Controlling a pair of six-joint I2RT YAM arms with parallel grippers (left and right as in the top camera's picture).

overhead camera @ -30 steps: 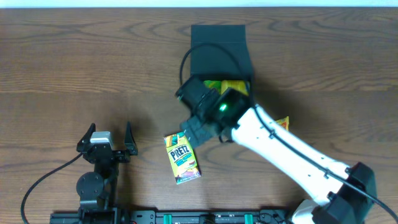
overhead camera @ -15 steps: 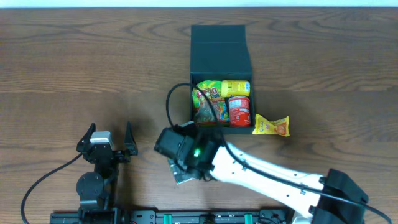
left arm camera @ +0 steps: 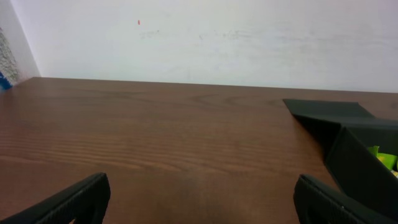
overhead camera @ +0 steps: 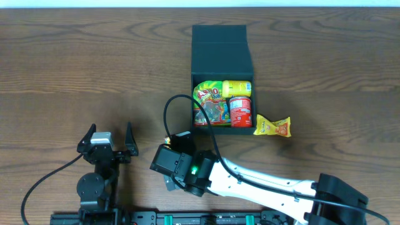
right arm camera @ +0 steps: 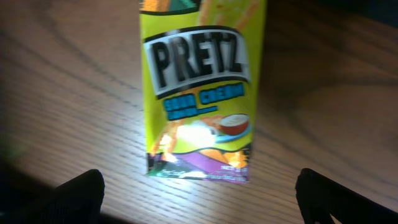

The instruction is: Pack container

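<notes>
The dark teal-grey container [overhead camera: 195,84] stands open at the table's back middle, its lid [overhead camera: 219,45] folded back. It holds a green and red packet [overhead camera: 209,104], a yellow can [overhead camera: 237,88] and a red can [overhead camera: 240,111]. The container's side also shows in the left wrist view [left arm camera: 357,155]. A yellow-green Pretz box [right arm camera: 199,93] lies flat on the table, right in front of my open, empty right gripper [right arm camera: 199,199]. In the overhead view the right gripper [overhead camera: 170,170] covers that box. My left gripper [overhead camera: 106,142] is open and empty at the front left.
A small yellow snack packet [overhead camera: 272,127] lies on the table just right of the container's front corner. The right arm [overhead camera: 262,184] stretches along the front edge. A black cable [overhead camera: 172,109] loops up beside the container.
My right gripper has moved from the container to the front left, down over the Pretz box, which it now hides in the overhead view. The left arm has not moved.
</notes>
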